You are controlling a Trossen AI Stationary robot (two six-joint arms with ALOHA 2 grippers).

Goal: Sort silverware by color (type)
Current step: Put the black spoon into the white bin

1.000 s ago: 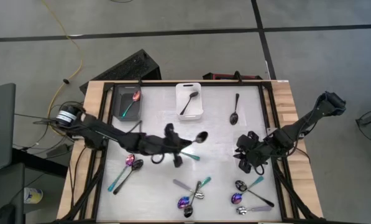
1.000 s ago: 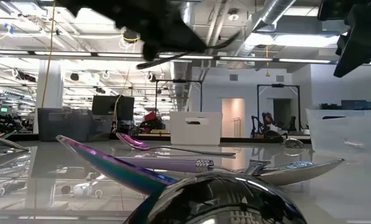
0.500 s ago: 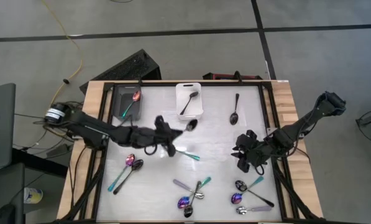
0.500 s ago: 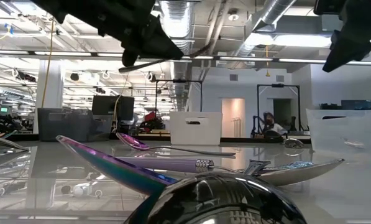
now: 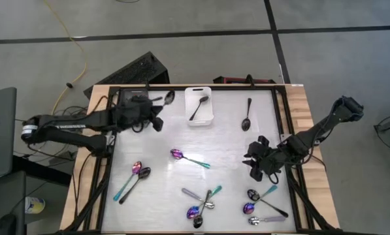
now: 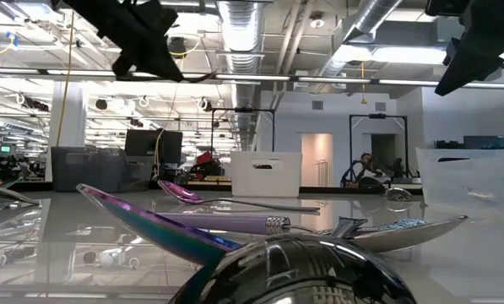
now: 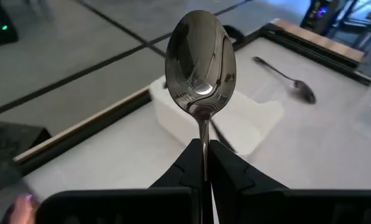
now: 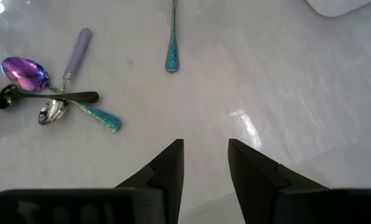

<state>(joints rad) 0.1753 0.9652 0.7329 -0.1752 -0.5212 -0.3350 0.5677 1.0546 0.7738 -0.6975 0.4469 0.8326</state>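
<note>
Currently the left gripper (image 5: 157,112) is carrying a glossy black spoon (image 7: 201,61), fingers clamped on its handle, bowl pointing out, hovering between the grey bin (image 5: 124,104) and the white bin (image 5: 208,120) at the table's back edge. Step looks like delivery of this spoon to a bin. Next move is probably lining up over the matching bin, lowering and releasing; the white bin is already holding a black spoon (image 5: 198,108), so that seems the target. Grey bin is mostly hidden under the arm, contents not readable. Right gripper (image 8: 205,163) is waiting well above the table near the right side, fingers apart, holding nothing. Remaining spoons, like the purple spoon (image 5: 187,158), are lying loose on the table (image 5: 234,147), most in clusters along the front
</note>
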